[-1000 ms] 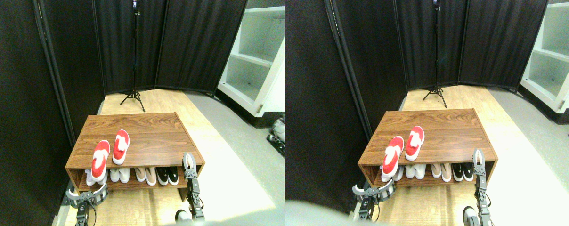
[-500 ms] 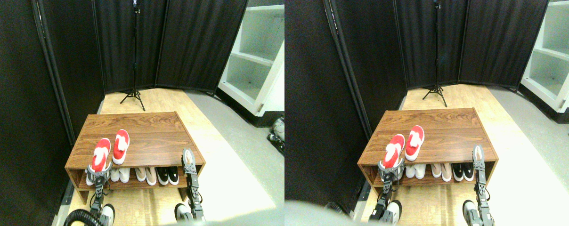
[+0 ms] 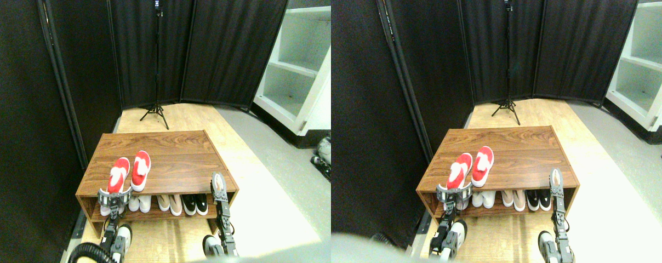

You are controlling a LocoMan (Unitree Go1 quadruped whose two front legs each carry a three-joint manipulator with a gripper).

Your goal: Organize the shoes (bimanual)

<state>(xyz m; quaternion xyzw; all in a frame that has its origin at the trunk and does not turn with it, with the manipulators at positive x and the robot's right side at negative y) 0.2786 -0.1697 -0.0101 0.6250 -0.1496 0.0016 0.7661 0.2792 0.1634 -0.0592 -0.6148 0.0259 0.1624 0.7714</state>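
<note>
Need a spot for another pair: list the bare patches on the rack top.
Free: the rack top right of the red shoes up to the right gripper, and the back strip. Crowded: the front-left corner, with the left gripper.

This looks like a staged test room, not a real home. Behind the wooden shoe rack (image 3: pixel 158 164) stand black folding curtain screens (image 3: pixel 199 49) and a tripod stand (image 3: pixel 157 60). To its right stands a white empty shelf unit (image 3: pixel 301 66).
</note>
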